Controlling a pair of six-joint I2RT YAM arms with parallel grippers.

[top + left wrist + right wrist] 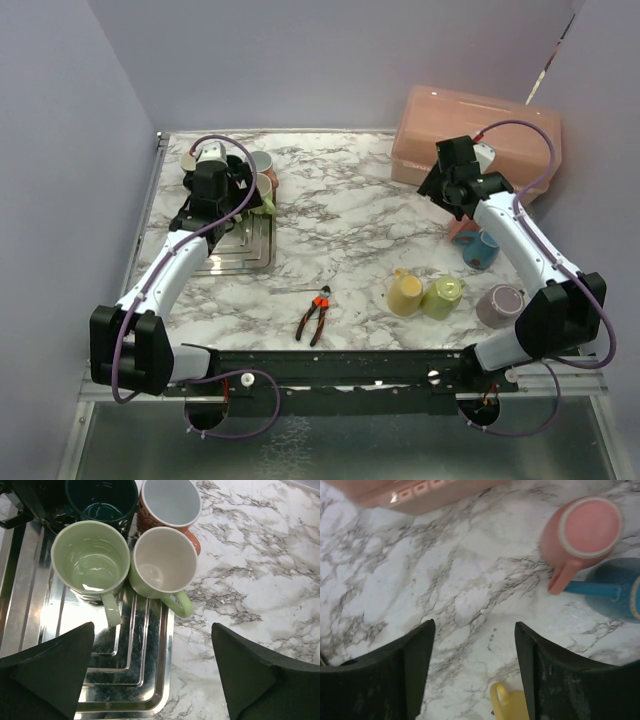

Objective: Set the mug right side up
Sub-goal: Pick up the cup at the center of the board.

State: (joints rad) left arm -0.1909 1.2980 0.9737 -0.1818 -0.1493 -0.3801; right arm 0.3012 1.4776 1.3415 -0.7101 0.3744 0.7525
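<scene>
1. Under my left gripper (152,630) lies a metal tray (125,700) with several mugs mouth up and packed close. Two are pale green mugs (92,562) at the front, with a dark teal mug (100,497) and an orange mug (172,502) behind.
2. On the marble table (340,220) are pliers (314,315) near my bases, a yellow mug (404,293), a green mug (442,297) and a mauve mug (499,305). A pink box (470,130) sits at the far right.
3. The pink mug (582,530) stands base up near the box, its handle pointing at a blue mug (620,597) just beside it.
4. My left fingers are spread wide over the tray — holding nothing.
5. My right gripper (474,625) is also spread and empty, over bare marble — apart from the pink mug.
</scene>
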